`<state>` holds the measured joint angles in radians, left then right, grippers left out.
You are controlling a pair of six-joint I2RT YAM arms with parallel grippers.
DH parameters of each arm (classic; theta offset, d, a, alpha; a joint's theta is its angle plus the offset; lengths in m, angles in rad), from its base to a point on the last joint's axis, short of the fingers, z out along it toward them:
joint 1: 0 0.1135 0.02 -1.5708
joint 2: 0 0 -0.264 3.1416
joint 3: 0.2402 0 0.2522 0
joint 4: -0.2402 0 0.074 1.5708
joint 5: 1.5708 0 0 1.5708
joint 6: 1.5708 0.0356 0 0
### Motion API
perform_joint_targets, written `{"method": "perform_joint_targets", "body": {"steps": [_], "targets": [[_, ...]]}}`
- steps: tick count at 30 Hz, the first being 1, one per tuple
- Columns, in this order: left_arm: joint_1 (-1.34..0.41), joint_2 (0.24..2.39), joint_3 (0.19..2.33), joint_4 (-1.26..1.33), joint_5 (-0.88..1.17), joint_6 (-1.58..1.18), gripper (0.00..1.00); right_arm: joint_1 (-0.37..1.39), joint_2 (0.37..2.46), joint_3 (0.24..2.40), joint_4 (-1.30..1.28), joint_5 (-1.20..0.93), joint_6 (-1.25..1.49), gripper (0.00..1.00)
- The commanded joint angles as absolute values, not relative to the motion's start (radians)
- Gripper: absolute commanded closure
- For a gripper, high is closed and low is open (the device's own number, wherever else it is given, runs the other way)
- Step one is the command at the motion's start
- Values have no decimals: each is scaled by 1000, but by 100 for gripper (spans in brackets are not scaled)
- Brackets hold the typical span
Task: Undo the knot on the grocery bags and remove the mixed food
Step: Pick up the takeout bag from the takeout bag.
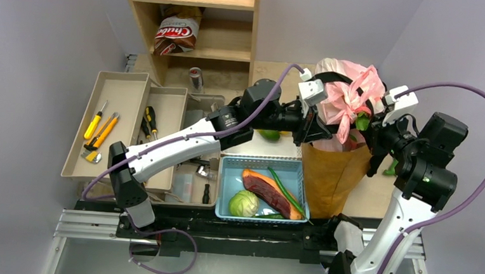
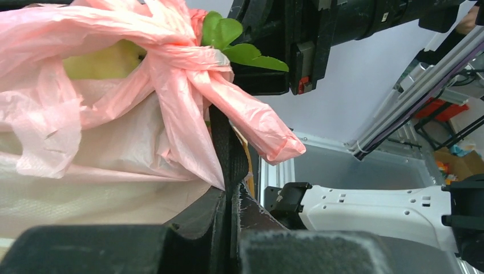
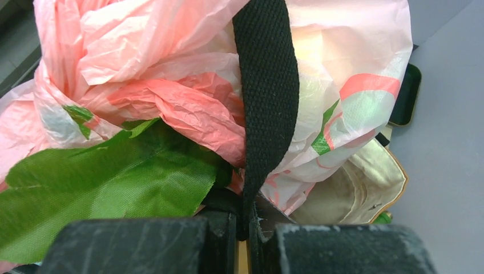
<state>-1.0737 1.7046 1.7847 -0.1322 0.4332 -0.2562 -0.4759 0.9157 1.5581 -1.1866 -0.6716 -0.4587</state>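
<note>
1. At the far left of the worktop (image 1: 367, 195), two tan tool trays (image 1: 112, 91) hold yellow-handled tools (image 1: 100, 131). Only the overhead view shows them.
2. Behind the trays is a wooden shelf (image 1: 233, 41) with a brown "Chubs" bag (image 1: 176, 31) on it. A can (image 1: 196, 78) stands at its foot. Both appear in the overhead view alone.
3. Near the arm bases, a blue basket (image 1: 231, 168) carries a red meat slab (image 1: 265, 189) and a round green cabbage (image 1: 243, 204).
4. The left pincer (image 2: 231, 208) is clamped tight on a black strap (image 2: 225, 142), which runs up between its fingers. From above, the arm hides this grip.
5. The brown paper bag (image 1: 333, 174) stands right of the basket, with the pink bag (image 1: 347, 96) bulging from its mouth.
6. The knot (image 2: 191, 60) sits on top of the pink bag between the two pincers. The left wrist view shows its twisted tails and a green leaf (image 2: 225, 31) just behind it.
7. The right pincer (image 3: 245, 225) is closed on a black strap (image 3: 265, 85) that crosses the pink plastic. Only this view shows the bag's red and green printed motifs (image 3: 354, 97), with the leaf filling the lower left.
</note>
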Motion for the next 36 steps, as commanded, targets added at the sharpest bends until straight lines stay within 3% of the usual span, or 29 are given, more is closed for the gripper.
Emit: {"method": "perform_joint_targets", "body": {"steps": [1,5,10,23,24,26,27,28,29,30,36], "targets": [[-1013,1523,1725,133,517,-375,100,-492,923,1521,-1092,-508,-505,100],[-947,1505,1637,146,451,-509,100,-492,917,1499,-1086,-511,-515,100],[-910,1524,1618,234,519,-612,100,-492,921,1478,-1108,-535,-536,100],[-1009,1690,1928,289,614,-590,100,-492,893,1342,-1110,-526,-519,100],[-1009,1688,1921,293,608,-603,100,-491,891,1341,-1104,-521,-506,98],[-1004,1672,1894,294,607,-603,100,-492,880,1340,-1084,-498,-483,78],[-1005,1660,1873,294,606,-594,100,-494,877,1342,-1073,-485,-473,75],[-1004,1646,1845,292,596,-591,100,-491,877,1347,-1069,-481,-473,79],[-1002,1635,1828,292,587,-598,100,-492,879,1352,-1074,-482,-479,94],[-998,1630,1819,295,584,-606,100,-492,882,1361,-1080,-483,-487,100],[-941,1633,1826,326,537,-711,100,-493,863,1364,-1043,-396,-506,100]]}}
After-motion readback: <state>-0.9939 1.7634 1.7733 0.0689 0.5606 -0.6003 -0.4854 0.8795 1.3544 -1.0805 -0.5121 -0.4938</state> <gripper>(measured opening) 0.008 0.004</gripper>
